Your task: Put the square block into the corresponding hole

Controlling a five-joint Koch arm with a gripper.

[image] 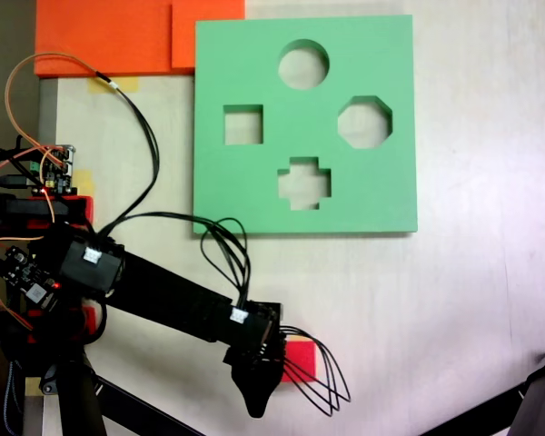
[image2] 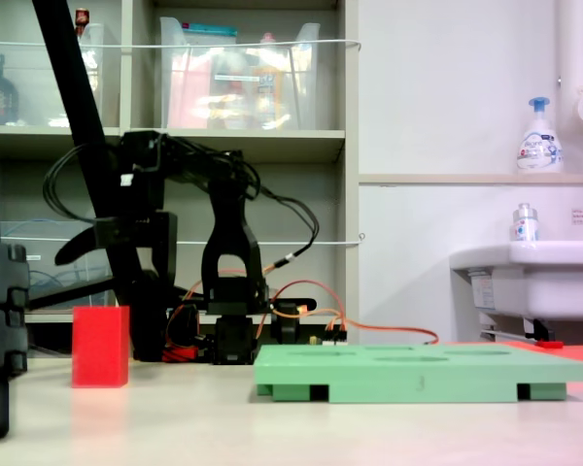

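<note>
matt green foam board [image: 254, 200], matt red foam cube [image2: 100, 346]

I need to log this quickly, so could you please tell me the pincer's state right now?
Pincer: open; it hangs over the red cube, which stands on the table, not lifted.

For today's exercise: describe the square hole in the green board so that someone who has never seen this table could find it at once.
Find the big green board at the top of the table in the overhead fixed view. It has four cutouts; the square hole is the one nearest the board's left edge. Its neighbours are a circle above right, a cross below right and an octagon far right; it alone has four straight sides.
</note>
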